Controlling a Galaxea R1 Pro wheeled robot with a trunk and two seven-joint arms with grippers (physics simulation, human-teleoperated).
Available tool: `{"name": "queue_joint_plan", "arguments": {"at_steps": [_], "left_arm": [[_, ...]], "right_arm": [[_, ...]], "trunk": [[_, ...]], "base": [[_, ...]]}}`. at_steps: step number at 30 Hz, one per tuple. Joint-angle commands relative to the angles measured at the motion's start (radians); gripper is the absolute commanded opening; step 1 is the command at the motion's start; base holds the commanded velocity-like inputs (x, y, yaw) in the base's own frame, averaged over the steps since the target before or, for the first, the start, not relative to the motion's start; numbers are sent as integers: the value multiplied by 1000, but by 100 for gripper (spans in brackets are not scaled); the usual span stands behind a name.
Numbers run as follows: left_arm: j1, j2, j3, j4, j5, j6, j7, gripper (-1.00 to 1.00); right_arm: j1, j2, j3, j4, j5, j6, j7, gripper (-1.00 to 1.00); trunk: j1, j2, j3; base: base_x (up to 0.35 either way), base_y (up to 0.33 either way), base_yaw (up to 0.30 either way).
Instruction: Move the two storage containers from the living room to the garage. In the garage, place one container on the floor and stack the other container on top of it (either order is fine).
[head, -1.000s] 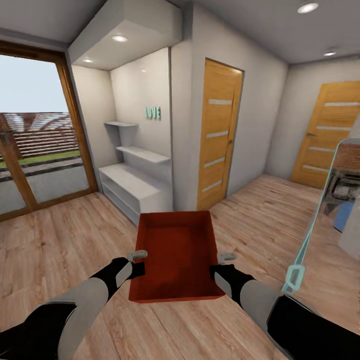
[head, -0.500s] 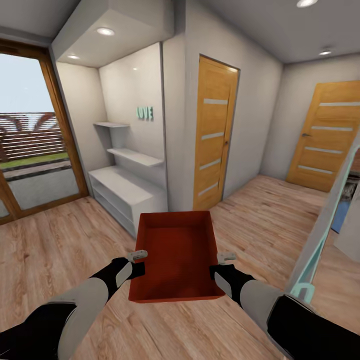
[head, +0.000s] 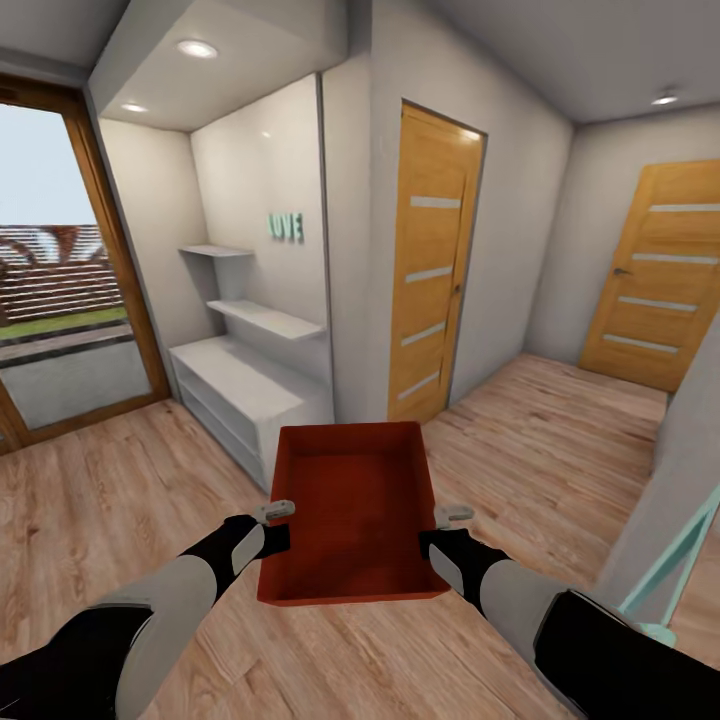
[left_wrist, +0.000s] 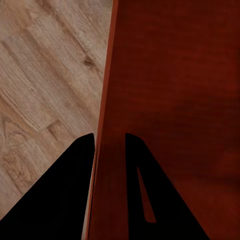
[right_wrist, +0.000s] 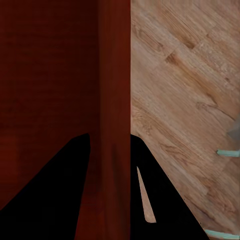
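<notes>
I carry one orange-red open-top storage container (head: 352, 505) in front of me, above the light wood plank floor. My left gripper (head: 278, 525) is shut on its left wall, my right gripper (head: 445, 530) on its right wall. In the left wrist view the container's wall (left_wrist: 107, 125) runs between the two dark fingers (left_wrist: 75, 170). The right wrist view shows the opposite wall (right_wrist: 114, 100) pinched the same way between black fingers (right_wrist: 145, 165). The bin is empty inside.
Straight ahead stands a white wall corner with a built-in shelf niche (head: 250, 370). A wooden slatted door (head: 432, 270) is just right of it, another (head: 655, 280) farther right. A glass patio door (head: 60, 300) lies left. A teal-framed glass panel (head: 670, 570) edges the lower right.
The whole view has shifted: the shelf niche and doors have grown nearer and slid left, and the glass panel has moved out toward the right edge. The bin and both grips are unchanged.
</notes>
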Motion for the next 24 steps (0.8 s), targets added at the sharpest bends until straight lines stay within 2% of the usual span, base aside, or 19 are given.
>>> {"name": "queue_joint_plan", "arguments": {"at_steps": [1,6,24], "left_arm": [[-1,0,18,-2,-18,7,10,-100],[-1,0,19,-2,-18,7,10,-100],[-1,0,19,-2,-18,7,10,-100]], "right_arm": [[-1,0,10,-5,-6,6,-3,-100],[-1,1,10,-5,-6,6,-4,-100],[-1,2,10,-5,-6,6,-4,-100]], "trunk": [[1,-2,-2],[1,-2,-2],[1,-2,-2]], "base": [[323,0,0],[323,0,-85],[323,0,-215]]}}
